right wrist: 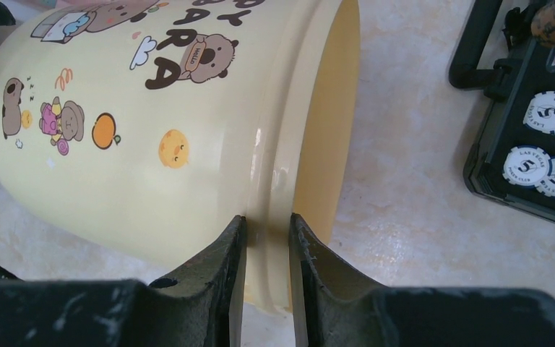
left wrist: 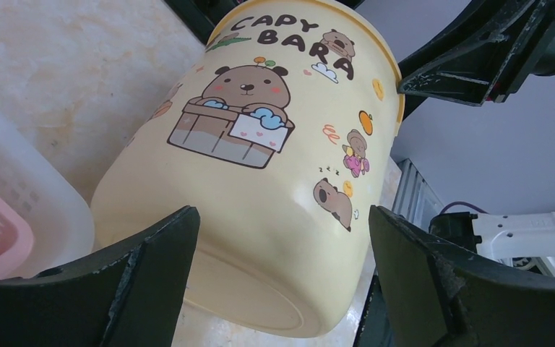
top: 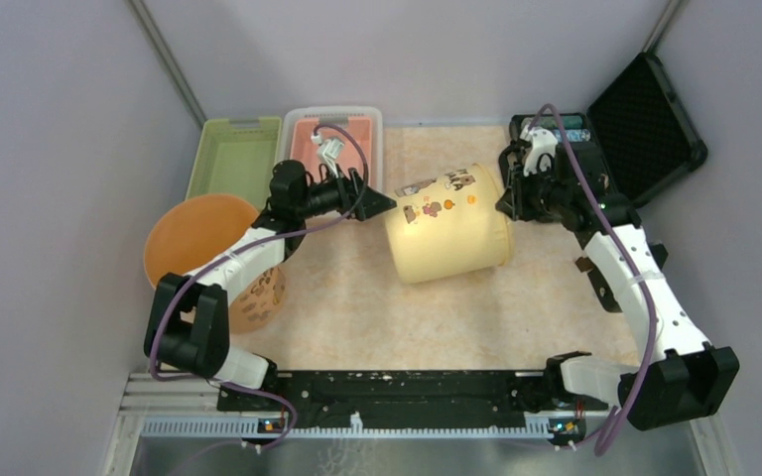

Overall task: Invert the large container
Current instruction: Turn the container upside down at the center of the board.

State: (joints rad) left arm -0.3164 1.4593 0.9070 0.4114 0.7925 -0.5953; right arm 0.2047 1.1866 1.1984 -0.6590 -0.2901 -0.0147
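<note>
Container (top: 448,223) lies sideways, pinched by right claw (right wrist: 267,220).

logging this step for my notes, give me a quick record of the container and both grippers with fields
container: pale yellow plastic container with capybara print, on its side, mouth facing the right arm
right gripper: shut on the container's rim
left gripper: open, beside the base end
surface: beige table
task status: not yet upside down
</note>
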